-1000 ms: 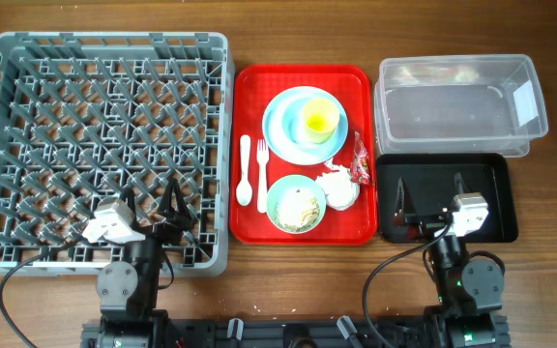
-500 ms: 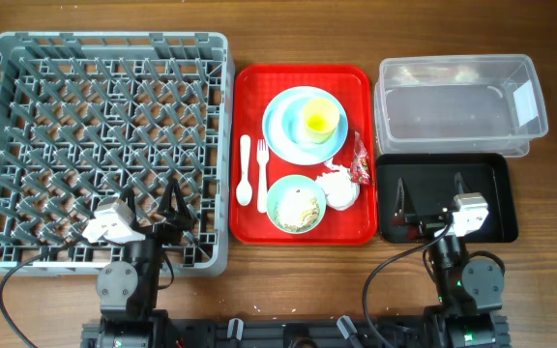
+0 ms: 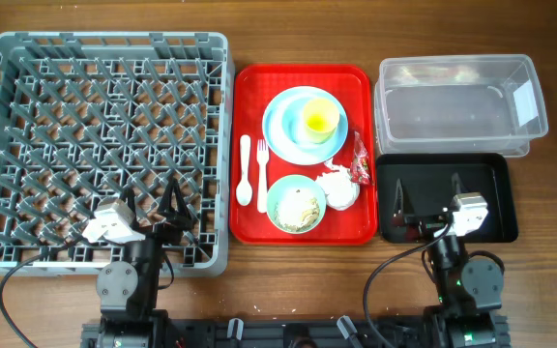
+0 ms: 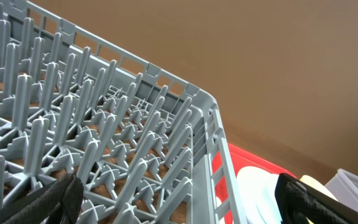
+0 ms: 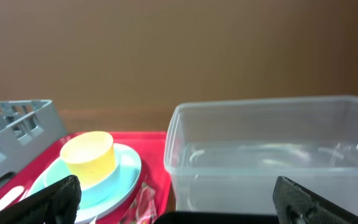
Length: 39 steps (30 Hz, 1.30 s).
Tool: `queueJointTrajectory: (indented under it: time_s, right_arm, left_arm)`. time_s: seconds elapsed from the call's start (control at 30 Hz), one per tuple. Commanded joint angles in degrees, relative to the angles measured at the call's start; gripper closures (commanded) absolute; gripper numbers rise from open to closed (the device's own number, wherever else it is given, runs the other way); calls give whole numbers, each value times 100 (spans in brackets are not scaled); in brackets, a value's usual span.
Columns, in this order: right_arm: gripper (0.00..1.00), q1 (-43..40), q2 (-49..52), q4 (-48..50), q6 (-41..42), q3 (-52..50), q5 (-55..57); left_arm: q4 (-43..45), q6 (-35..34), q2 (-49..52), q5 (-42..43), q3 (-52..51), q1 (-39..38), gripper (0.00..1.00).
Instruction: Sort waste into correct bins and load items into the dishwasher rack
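Note:
On the red tray, a yellow cup [image 3: 320, 119] stands on the pale blue plate [image 3: 288, 135]. A bowl [image 3: 296, 204] of rice and scraps sits in front, with a white napkin [image 3: 339, 188] and red wrapper [image 3: 361, 160] to its right and a white spoon [image 3: 244, 171] and fork [image 3: 261, 174] to its left. The grey dishwasher rack [image 3: 104, 145] is on the left. The clear tub [image 3: 457, 101] and black tray [image 3: 491, 174] are on the right. My left gripper [image 3: 153, 205] is open over the rack's near right corner. My right gripper [image 3: 431, 190] is open over the black tray. Both are empty.
The red serving tray [image 3: 356, 87] lies between the rack and the bins. In the right wrist view the cup [image 5: 87, 157], plate [image 5: 124, 169] and tub [image 5: 272, 149] show ahead; in the left wrist view the rack's wall [image 4: 199, 130] shows. Cables trail near the front table edge.

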Motion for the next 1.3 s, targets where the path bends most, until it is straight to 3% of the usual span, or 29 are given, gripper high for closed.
queueJointTrajectory:
  time_s: [0.0, 0.13, 0.2, 0.23, 0.3, 0.37, 0.4, 0.47, 0.5, 0.57, 0.7, 0.83, 0.97, 1.1, 1.27]
  right_arm:
    - [0, 22, 68, -870, 321, 704, -350]
    - [0, 22, 1449, -2476, 332, 3276, -573]
    - [0, 22, 2920, -4000, 321, 5130, -852]
    - [0, 24, 4131, -5311, 321, 6572, -984]
    - [0, 24, 5670, -6498, 341, 8338, -1202]
    - [0, 24, 6505, -6966, 457, 9147, -1611]
    - [9, 33, 6968, -7167, 800, 9294, -2039]
    - [33, 249, 7532, -7449, 772, 9138, -1921]
    - [37, 372, 7665, -7469, 785, 9003, -1864]
    - [54, 684, 7812, -7287, 1023, 8441, -1845]
    - [55, 1279, 7807, -6240, 2100, 6918, -1602]
    - [48, 2092, 7818, -4859, 3327, 5353, 140]
    - [46, 2181, 7882, -4341, 3475, 4859, 1137]
    - [46, 2184, 8102, -3399, 3314, 4489, 531]
    - [44, 2184, 8546, -2983, 3257, 4461, 431]
  left_arm:
    - [-7, 116, -31, 7, -17, -24, 0]
    - [-7, 116, -31, 7, -17, -24, 0]
    - [-7, 114, -31, 7, -17, -24, 0]
    - [-7, 116, -31, 7, -17, -24, 0]
    - [-7, 114, -31, 7, -15, -24, 0]
    - [-7, 114, -31, 7, -17, -24, 0]
    - [-7, 116, -31, 7, -17, -24, 0]
    - [-7, 116, -31, 7, -17, -24, 0]
    - [-7, 116, -31, 7, -17, -24, 0]
    - [-7, 116, -31, 7, -15, -24, 0]
    - [-7, 116, -31, 7, -17, -24, 0]
    - [-7, 114, -31, 7, -17, -24, 0]
    - [-7, 116, -31, 7, -17, -24, 0]
    - [-7, 116, -31, 7, -17, -24, 0]
    - [-7, 116, -31, 7, -17, -24, 0]
